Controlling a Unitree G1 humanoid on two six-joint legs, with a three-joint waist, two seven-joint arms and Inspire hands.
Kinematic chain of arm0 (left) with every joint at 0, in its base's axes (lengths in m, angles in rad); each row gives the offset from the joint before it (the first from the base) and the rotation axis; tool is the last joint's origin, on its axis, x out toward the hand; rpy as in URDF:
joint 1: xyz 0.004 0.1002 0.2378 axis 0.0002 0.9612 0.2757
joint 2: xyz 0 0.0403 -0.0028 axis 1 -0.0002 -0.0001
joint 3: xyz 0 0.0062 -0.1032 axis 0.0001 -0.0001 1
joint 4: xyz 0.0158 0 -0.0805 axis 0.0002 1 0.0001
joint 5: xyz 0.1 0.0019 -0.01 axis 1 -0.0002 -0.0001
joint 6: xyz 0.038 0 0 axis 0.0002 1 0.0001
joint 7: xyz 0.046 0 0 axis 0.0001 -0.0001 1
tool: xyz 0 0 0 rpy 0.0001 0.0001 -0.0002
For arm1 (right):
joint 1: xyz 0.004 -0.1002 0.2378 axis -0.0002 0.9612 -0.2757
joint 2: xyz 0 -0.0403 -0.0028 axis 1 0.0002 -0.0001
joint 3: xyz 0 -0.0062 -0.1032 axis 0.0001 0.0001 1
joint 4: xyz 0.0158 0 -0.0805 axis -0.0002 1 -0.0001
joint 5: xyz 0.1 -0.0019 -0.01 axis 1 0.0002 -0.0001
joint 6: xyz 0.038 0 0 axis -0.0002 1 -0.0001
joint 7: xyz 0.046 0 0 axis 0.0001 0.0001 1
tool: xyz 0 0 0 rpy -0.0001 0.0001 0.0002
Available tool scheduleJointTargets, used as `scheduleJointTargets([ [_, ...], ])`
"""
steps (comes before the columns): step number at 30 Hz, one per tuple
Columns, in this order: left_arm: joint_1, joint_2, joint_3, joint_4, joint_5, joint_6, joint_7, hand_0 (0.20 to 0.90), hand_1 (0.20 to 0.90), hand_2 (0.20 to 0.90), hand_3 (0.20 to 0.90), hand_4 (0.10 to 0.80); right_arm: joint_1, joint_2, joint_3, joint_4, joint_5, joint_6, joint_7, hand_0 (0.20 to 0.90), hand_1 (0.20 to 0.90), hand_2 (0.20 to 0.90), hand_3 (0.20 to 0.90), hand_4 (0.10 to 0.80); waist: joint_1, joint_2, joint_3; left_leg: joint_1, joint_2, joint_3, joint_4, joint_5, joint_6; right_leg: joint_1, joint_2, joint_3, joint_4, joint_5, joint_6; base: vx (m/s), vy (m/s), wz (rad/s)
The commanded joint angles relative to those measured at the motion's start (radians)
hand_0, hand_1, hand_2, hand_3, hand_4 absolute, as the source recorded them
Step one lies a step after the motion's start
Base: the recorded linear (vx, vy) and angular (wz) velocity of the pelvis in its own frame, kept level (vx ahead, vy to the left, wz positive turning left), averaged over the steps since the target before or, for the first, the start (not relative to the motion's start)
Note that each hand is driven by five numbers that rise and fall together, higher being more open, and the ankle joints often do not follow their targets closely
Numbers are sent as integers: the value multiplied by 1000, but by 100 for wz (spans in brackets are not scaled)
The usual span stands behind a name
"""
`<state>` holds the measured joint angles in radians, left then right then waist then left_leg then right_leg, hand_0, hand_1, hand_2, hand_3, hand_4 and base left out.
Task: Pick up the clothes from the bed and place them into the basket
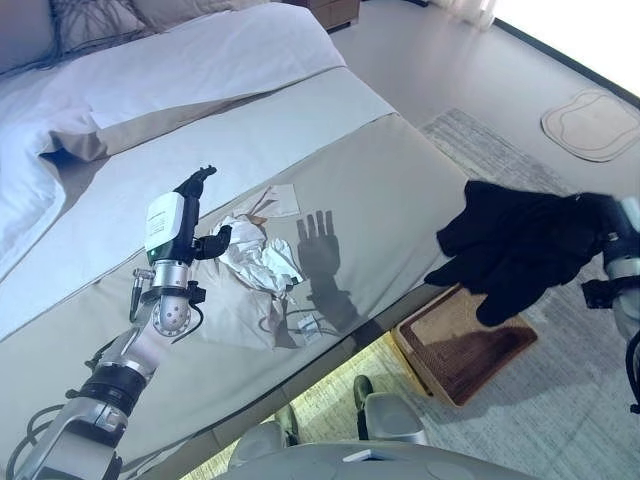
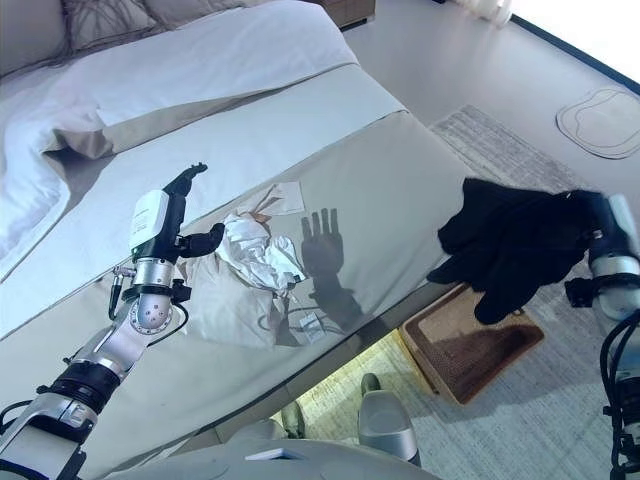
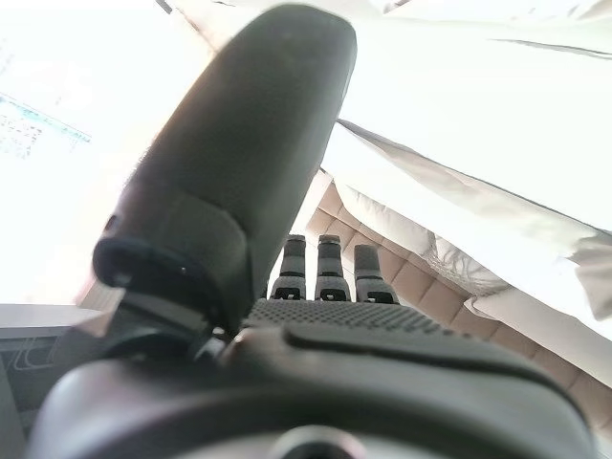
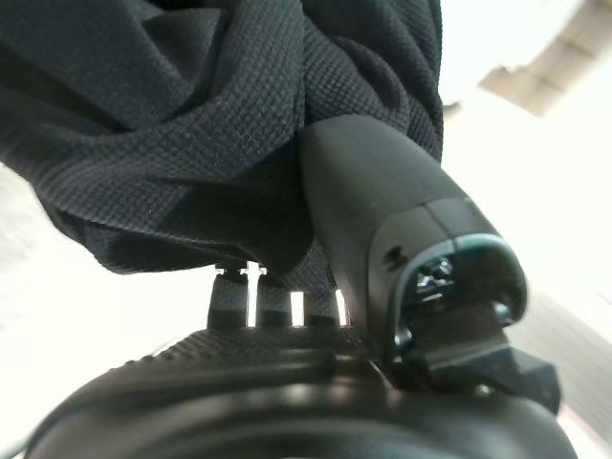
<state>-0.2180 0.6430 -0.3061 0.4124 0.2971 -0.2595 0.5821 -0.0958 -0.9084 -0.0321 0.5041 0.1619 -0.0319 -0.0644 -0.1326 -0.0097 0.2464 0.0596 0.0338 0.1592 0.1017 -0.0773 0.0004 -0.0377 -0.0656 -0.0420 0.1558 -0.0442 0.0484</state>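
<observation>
My right hand (image 1: 606, 222) is shut on a black garment (image 1: 515, 243) and holds it in the air at the right, above the brown wicker basket (image 1: 465, 350) on the floor beside the bed. In the right wrist view the black cloth (image 4: 191, 115) is held between the thumb (image 4: 382, 220) and fingers. A crumpled white garment (image 1: 255, 262) lies on the beige bed cover (image 1: 400, 190). My left hand (image 1: 185, 225) is raised just left of it, open and empty, fingers straight (image 3: 320, 268).
White duvet and pillows (image 1: 150, 60) lie at the far end of the bed. A grey rug (image 1: 560, 400) lies under the basket. A pale mat (image 1: 592, 122) lies on the floor at the far right.
</observation>
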Motion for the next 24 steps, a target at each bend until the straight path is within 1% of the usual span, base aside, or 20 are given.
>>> scheduleJointTargets([
  [1, -113, 58, -36, -72, 4, -41, 29, 900, 900, 900, 900, 800, -179, -36, -6, 75, -24, -64, -27, 300, 300, 300, 200, 100, 13, -37, -86, -28, 0, -16, 102, -66, 17, -15, 39, -27, 109, -52, -13, -11, -19, 7],
  [2, -116, 59, -40, -72, 3, -40, 28, 900, 900, 900, 900, 800, -183, -32, 3, 84, -25, -57, -23, 300, 300, 300, 200, 100, 14, -36, -85, -27, 0, -17, 101, -65, 17, -14, 39, -28, 109, -52, -13, -17, -25, 4],
  [4, -129, 60, -58, -69, -5, -35, 27, 900, 900, 900, 900, 800, -195, -3, 42, 140, -36, -44, -19, 300, 300, 300, 200, 100, 20, -33, -82, -28, -2, -21, 98, -62, 16, -12, 38, -32, 107, -51, -14, -23, -27, 10],
  [8, -140, 54, -80, -70, -5, -29, 33, 900, 900, 900, 900, 800, -201, 56, 82, 236, -50, -25, -23, 300, 300, 300, 200, 100, 30, -25, -77, -25, -3, -28, 88, -56, 17, -8, 37, -36, 103, -50, -13, -14, -5, 10],
  [10, -147, 54, -87, -71, -8, -26, 35, 900, 900, 900, 900, 800, -205, 71, 89, 274, -48, -20, -20, 300, 300, 300, 200, 100, 32, -22, -76, -23, -5, -29, 85, -55, 18, -7, 37, -38, 102, -50, -12, 0, 0, 0],
  [13, -162, 49, -105, -64, -8, -29, 41, 900, 900, 900, 900, 800, -215, 114, 99, 396, -55, -19, -41, 300, 300, 300, 200, 100, 43, -15, -72, -20, -5, -32, 79, -51, 20, -3, 35, -42, 100, -49, -11, -7, -2, 1],
  [17, -169, 57, -113, -67, -11, -22, 32, 900, 900, 900, 900, 800, -217, 137, 94, 488, -55, -4, -92, 300, 300, 300, 200, 100, 50, -8, -70, -15, -6, -34, 68, -46, 20, 2, 33, -46, 93, -45, -8, -22, -20, 7],
  [24, -170, 69, -125, -74, -15, -23, 37, 900, 900, 900, 900, 800, -228, 144, 86, 527, -81, 26, -166, 300, 300, 300, 200, 100, 48, 3, -64, -14, -7, -29, 68, -46, 19, 0, 31, -47, 92, -43, -7, -4, -5, 2],
])
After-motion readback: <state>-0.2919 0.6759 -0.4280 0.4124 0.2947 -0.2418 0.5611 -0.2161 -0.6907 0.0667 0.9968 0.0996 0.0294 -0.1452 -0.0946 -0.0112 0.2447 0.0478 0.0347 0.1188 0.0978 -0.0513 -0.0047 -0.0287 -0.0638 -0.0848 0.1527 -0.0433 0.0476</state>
